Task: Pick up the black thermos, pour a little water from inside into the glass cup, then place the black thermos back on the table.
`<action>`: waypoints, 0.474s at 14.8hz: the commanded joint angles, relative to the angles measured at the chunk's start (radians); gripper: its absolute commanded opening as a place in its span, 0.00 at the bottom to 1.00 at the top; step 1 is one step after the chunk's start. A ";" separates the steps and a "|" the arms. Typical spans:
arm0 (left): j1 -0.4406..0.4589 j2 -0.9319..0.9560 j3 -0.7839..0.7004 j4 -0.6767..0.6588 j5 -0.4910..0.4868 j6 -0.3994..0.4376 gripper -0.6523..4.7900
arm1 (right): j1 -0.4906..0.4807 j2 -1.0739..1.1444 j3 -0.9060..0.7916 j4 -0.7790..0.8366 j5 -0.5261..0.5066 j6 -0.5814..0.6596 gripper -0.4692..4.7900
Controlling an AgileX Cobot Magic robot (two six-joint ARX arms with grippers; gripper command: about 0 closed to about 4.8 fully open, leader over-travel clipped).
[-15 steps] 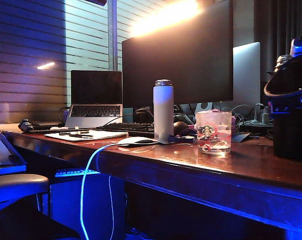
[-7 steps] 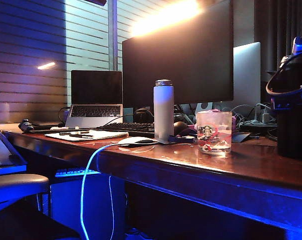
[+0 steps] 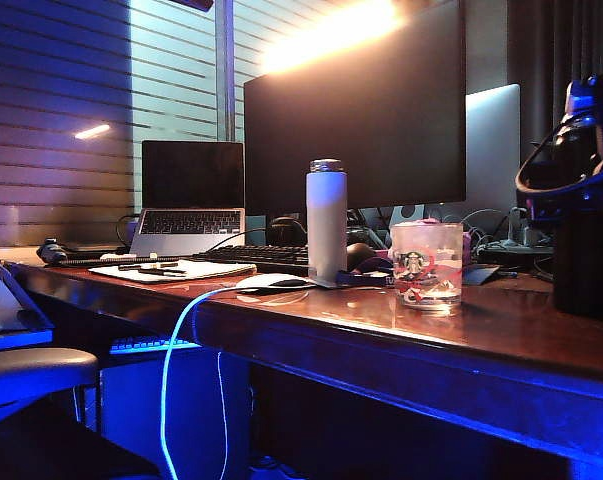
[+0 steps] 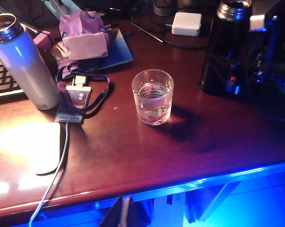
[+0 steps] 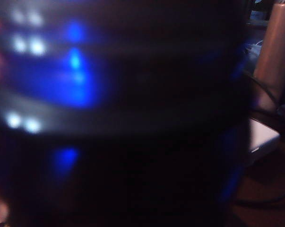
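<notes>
desk (image 3: pixel 401 330): long glossy reddish-brown wood with a thick front edge, carrying everything below.
monitor (image 3: pixel 356 110): big dark screen at the back of the desk, behind the white bottle.
laptop (image 3: pixel 191 195): open, screen dark, at the back on the left side of the exterior view.
black thermos (image 4: pixel 225 47): stands upright on the desk, lid off, shiny rim of its mouth showing in the left wrist view; well apart from the glass cup, at the far right edge of the exterior view.
right pincer (image 4: pixel 270 52): right up against the black thermos on the side away from the glass cup; its jaws stand as wide as they go, and the pictures do not show whether they touch the thermos. The right wrist view is filled by a dark blurred surface with blue glints.
white bottle (image 3: pixel 326 220): slim, upright, silver top, near the middle of the desk, in front of the keyboard (image 3: pixel 261 255).
glass cup (image 4: pixel 152 97): short clear tumbler with a green round logo and red-pink marks, upright between the white bottle and the black thermos, a little water in it.
white charger (image 4: pixel 185 23): small block behind the glass cup, cable attached.
left pincer (image 4: pixel 123 215): only a dark tip shows, below the front edge of the desk; it is fully shut, holding nothing.
</notes>
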 commanded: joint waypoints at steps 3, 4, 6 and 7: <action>0.000 -0.003 0.005 0.009 0.004 -0.006 0.11 | -0.023 0.042 0.038 0.013 -0.003 -0.003 1.00; 0.000 -0.003 0.005 0.009 0.004 -0.006 0.11 | -0.025 0.042 0.045 0.014 -0.002 -0.003 1.00; 0.000 -0.003 0.005 0.009 0.004 -0.006 0.11 | -0.035 0.042 0.057 0.002 -0.002 -0.003 1.00; 0.000 -0.003 0.005 0.009 0.004 -0.006 0.11 | -0.036 0.042 0.058 0.000 -0.002 -0.003 1.00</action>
